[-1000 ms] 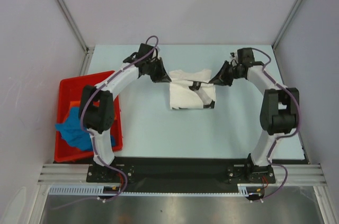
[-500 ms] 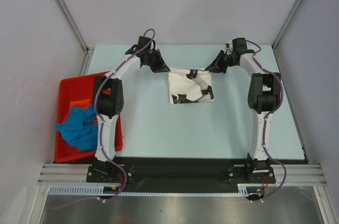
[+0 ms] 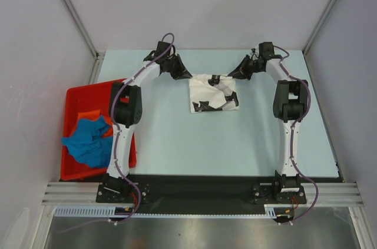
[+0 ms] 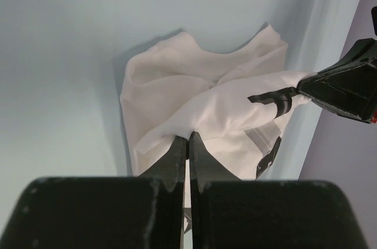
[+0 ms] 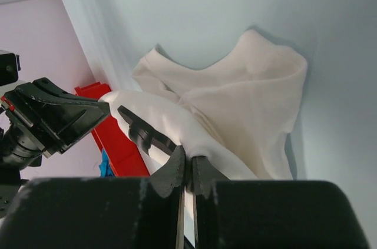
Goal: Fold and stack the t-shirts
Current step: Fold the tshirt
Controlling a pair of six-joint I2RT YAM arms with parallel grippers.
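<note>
White shirt (image 3: 213, 95) is lying toward the far middle of the table (image 3: 177, 137), bunched into a rough, rumpled rectangle with patches of black print showing. Left gripper (image 4: 188, 140) is pinching its far-left edge, jaws together on the cloth. Right gripper (image 5: 188, 158) is doing the same at the far-right edge, jaws pressed on a fold of fabric. Between them the far edge is looking slightly raised and is sagging. Judging by this, the first shirt is only partway through folding: its edges are running uneven and it is not lying flat. Blue shirt (image 3: 87, 143) is sitting crumpled in the bin (image 3: 73, 97) at the left, spilling over the rim, with orange shirt (image 3: 89, 116) showing beside it. Neither is folded and no stack is forming, so most of the work is waiting.
</note>
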